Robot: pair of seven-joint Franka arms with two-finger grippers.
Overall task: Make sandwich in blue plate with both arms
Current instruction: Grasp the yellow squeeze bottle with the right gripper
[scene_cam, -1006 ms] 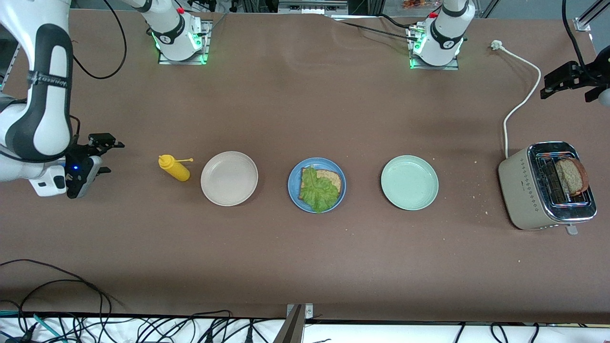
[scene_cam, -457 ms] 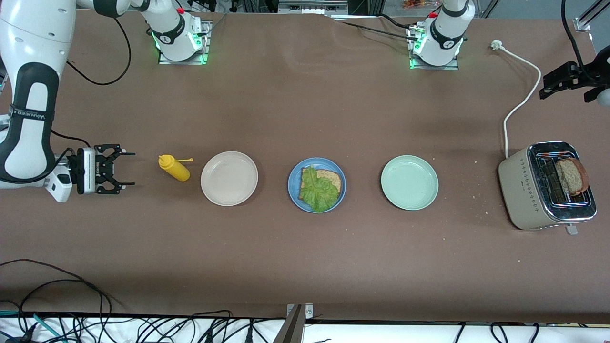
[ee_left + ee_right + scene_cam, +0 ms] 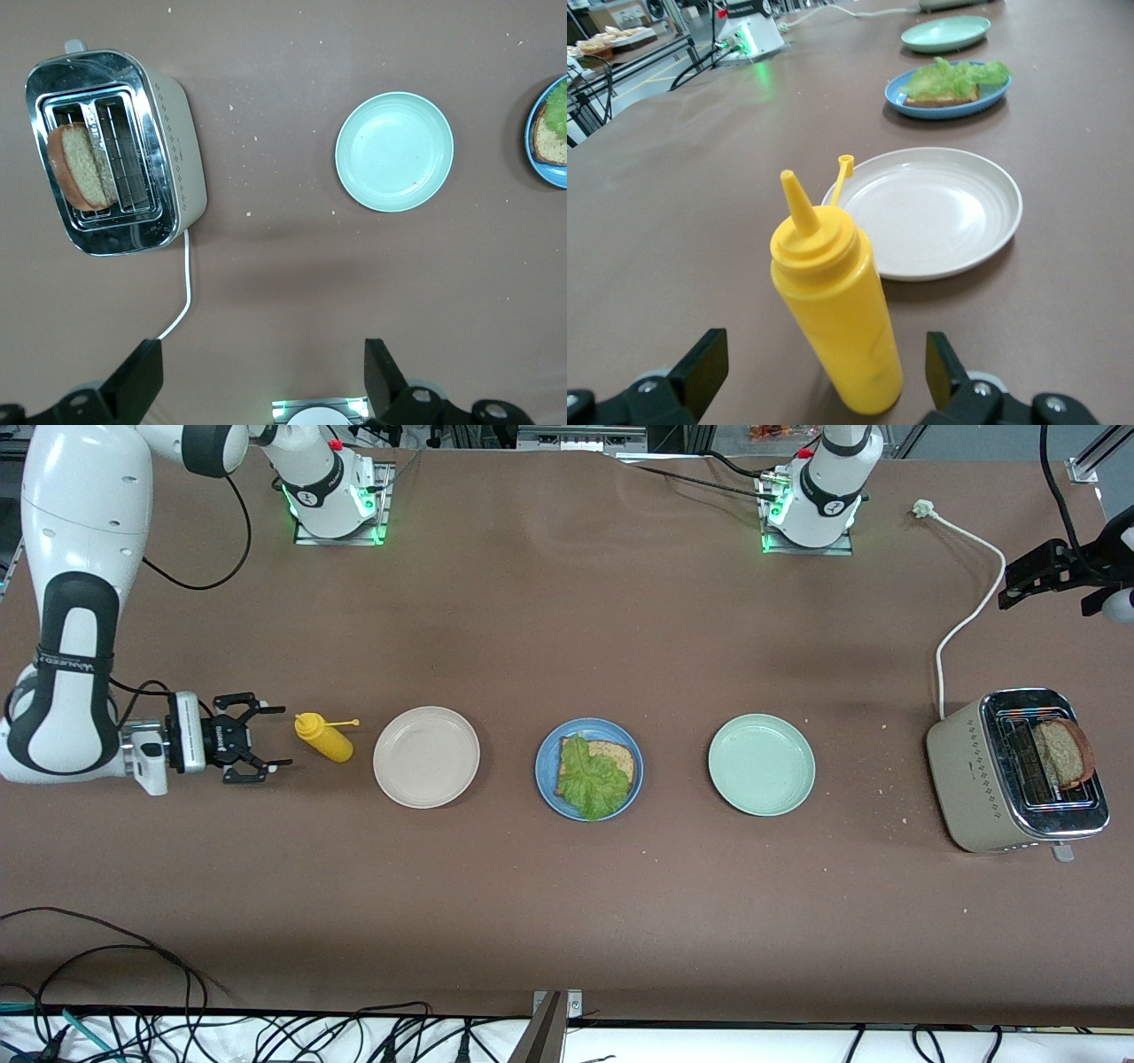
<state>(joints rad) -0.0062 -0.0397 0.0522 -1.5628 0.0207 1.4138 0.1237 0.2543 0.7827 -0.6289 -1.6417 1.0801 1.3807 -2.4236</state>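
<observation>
So the right arm [image 3: 75, 602] swings out from its base at the desk's back edge and folds down low at its own end of the desk. Wrist is turned outward, so the right gripper [image 3: 266, 740] slants down and forward, a little way above the desktop, jaws spread wide with nothing between them. The left gripper [image 3: 1032, 580] hangs high over the other end of the desk, near the edge, jaws wide apart too, pointing down.

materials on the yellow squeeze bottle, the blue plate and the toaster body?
Yellow squeeze bottle: looks like soft glossy plastic, with a smooth sheen and a moulded nozzle cap.
Blue plate: probably matte plastic, with flat uniform colour and a thin raised rim.
Toaster: beige shell that seems painted metal or plastic, can't tell which; the top plate around the slots is mirror-bright, likely polished steel.
</observation>
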